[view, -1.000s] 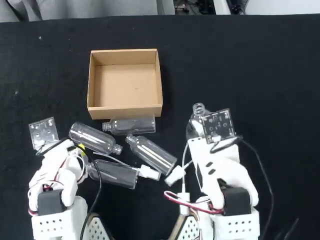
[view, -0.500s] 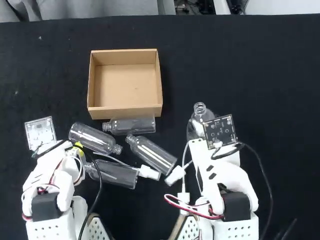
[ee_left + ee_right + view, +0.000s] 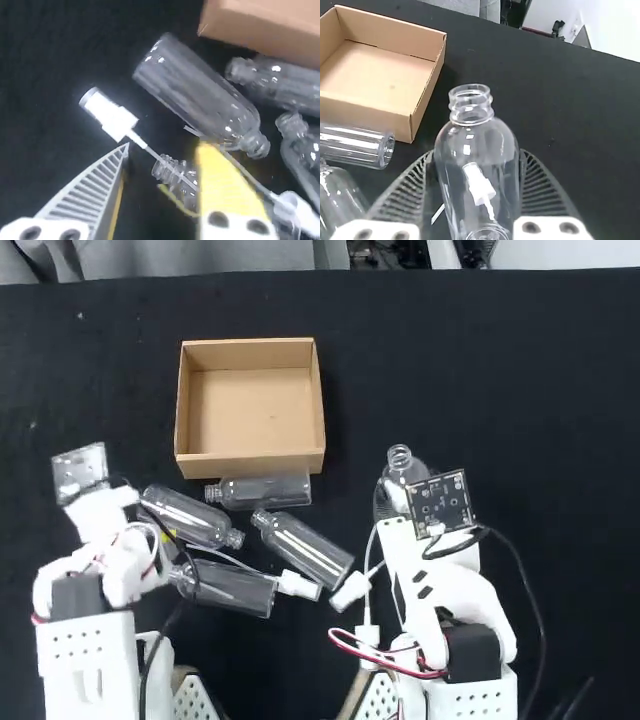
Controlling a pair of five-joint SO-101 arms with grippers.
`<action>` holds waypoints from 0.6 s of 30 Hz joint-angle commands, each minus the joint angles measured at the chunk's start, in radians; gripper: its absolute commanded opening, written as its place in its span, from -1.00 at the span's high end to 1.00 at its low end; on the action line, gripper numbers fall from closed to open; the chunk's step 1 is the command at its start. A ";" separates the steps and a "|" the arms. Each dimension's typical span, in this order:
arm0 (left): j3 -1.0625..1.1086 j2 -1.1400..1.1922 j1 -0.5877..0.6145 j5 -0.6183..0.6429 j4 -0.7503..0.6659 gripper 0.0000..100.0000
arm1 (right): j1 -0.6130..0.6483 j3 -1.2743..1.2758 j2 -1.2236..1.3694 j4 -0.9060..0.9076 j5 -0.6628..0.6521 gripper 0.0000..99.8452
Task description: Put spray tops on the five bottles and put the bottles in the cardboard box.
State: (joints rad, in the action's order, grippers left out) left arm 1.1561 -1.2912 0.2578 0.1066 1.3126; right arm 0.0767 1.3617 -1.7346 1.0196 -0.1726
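Clear plastic bottle (image 3: 475, 165), uncapped, upright, being clamped in right gripper (image 3: 475, 155), base running off frame. Left gripper (image 3: 164, 147) gaping, gripping nothing, straddling neck of lying bottle (image 3: 172, 175). Loose spray top (image 3: 110, 117) lying alongside, tube tip meeting neck, unclear whether inside. Left arm having shifted since earlier, right arm staying put. Cardboard box (image 3: 250, 450) sitting just beside three other lying bottles (image 3: 265, 490).

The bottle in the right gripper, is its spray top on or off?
Off. The bottle has an open mouth with bare threads at its neck, and no spray top sits on it.
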 commanded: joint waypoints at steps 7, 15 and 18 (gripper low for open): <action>-0.130 0.279 0.079 0.058 -0.002 0.44 | 0.014 0.013 -0.021 -0.021 0.000 0.82; -0.163 0.365 0.068 0.207 -0.005 0.33 | 0.014 0.015 -0.018 -0.020 0.000 0.82; -0.173 0.416 0.076 0.308 -0.028 0.25 | 0.015 0.015 -0.018 -0.020 0.000 0.82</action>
State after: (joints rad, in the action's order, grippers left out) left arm 1.0487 -0.9260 0.3268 0.2862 1.3126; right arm 0.0767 1.3832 -1.7346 1.0196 -0.1726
